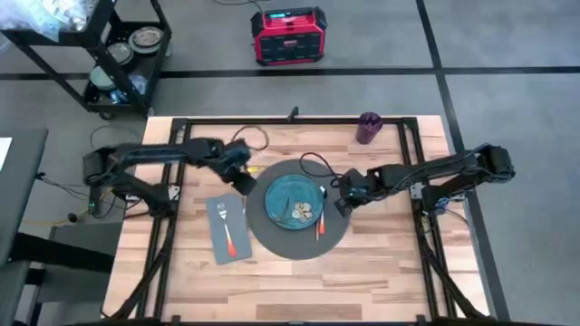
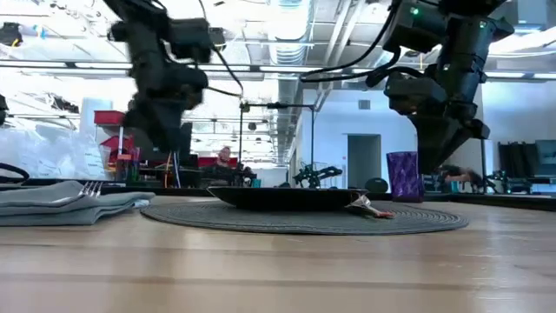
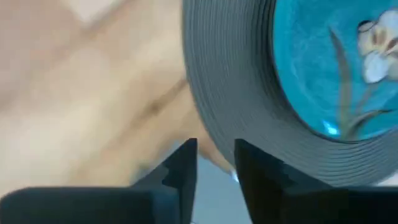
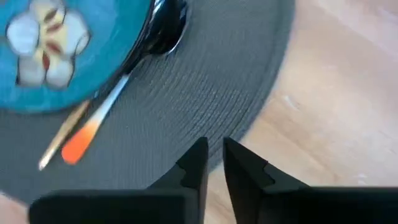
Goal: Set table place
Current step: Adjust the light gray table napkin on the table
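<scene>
Both grippers hover over the table (image 1: pixel 381 272), fingers nearly pressed together, holding nothing. Left gripper (image 1: pixel 243 184) sits at the mat's (image 1: pixel 272 240) upper-left edge; right gripper (image 1: pixel 343 201) at its right edge. Plate (image 1: pixel 292 200) centred on mat, spoon (image 1: pixel 320 220) along plate's right rim. Fork (image 1: pixel 226 226) lies on napkin (image 1: pixel 217 243), left of mat. Purple cup (image 1: pixel 368 128) stands upright at far edge, well apart from mat.
</scene>
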